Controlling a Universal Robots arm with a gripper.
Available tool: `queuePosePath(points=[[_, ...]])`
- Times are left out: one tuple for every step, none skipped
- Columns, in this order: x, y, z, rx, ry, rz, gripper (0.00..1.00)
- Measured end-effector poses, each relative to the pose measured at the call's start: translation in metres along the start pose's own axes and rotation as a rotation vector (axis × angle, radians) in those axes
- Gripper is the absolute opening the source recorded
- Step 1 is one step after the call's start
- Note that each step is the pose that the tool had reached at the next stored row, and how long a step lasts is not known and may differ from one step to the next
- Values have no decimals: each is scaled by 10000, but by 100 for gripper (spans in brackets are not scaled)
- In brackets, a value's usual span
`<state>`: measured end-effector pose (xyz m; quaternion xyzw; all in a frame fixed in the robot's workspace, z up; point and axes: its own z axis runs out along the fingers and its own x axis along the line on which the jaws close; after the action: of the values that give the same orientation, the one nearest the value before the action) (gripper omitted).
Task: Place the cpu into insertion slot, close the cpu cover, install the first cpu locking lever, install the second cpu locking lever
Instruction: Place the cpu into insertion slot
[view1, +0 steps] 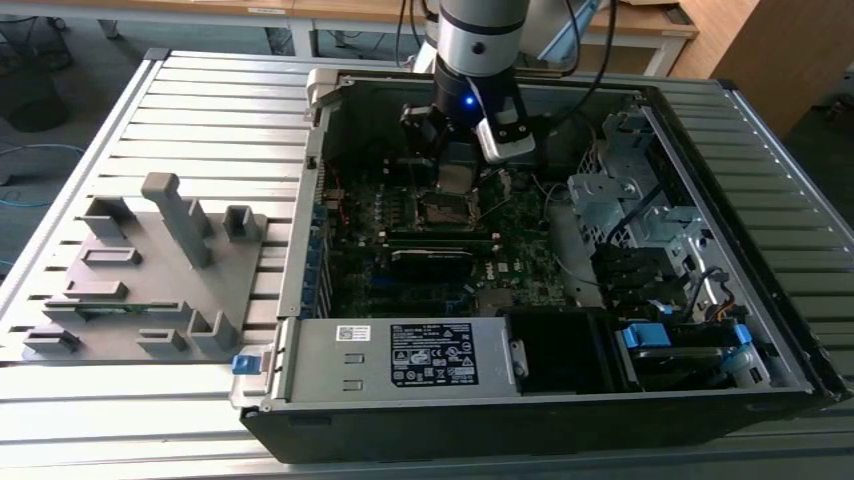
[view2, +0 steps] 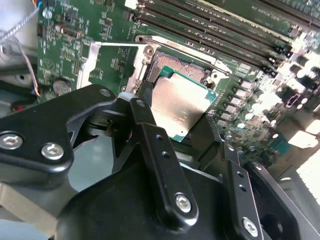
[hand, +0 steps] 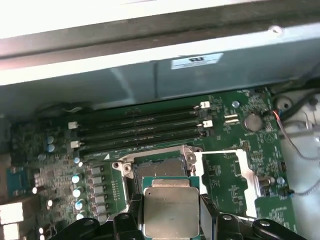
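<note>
Tool: the tool (view1: 457, 170) hangs from the arm inside the open case (view1: 747, 330), over the board. Its fingers (view2: 145, 100) are drawn in on two opposite edges of the cpu and grip it. It shows the same way in both wrist views (hand: 171, 214).
Cpu: the cpu (view2: 177, 105) is held in the tool with its silvery face towards the cameras. It hangs over the slot and close to it (hand: 171, 210).
Slot: the slot (view2: 172, 64) lies partly behind the cpu. A strip of its dark centre and its metal rim show past the chip's far edge (hand: 157, 167).
Cover: the cover (hand: 248, 172) is swung open to one side of the slot, and green board shows through its window (view2: 91, 60).
Levers: I cannot pick out the levers with certainty, and nothing looks latched over the slot.
Progress: I judge this to be the first step, near its end. The cpu is gripped and brought to the slot, but it does not look seated. Closing the cover and setting both levers are not yet done.
Board: long black memory slots (hand: 140, 125) run just beyond the slot.
Bench: the case lies open-side up on a bench (view1: 200, 110) of pale metal slats. A grey fixture plate (view1: 147, 270) with upright blocks sits at the exterior view's left, apart from the case.
Room: wooden desks (view1: 641, 25) and a grey floor lie behind the bench, and cables trail along the arm.
</note>
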<state>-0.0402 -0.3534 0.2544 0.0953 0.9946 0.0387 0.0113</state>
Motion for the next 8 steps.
queuePosePath(points=[[0,0,0,4,-12,155,54],[0,0,0,4,-15,206,54],[0,0,0,5,-16,207,54],[0,0,1,4,-16,209,54],[0,0,1,4,-16,209,54],[0,0,1,4,-16,211,54],[0,0,1,4,-16,211,54],[0,0,1,4,-17,211,54]])
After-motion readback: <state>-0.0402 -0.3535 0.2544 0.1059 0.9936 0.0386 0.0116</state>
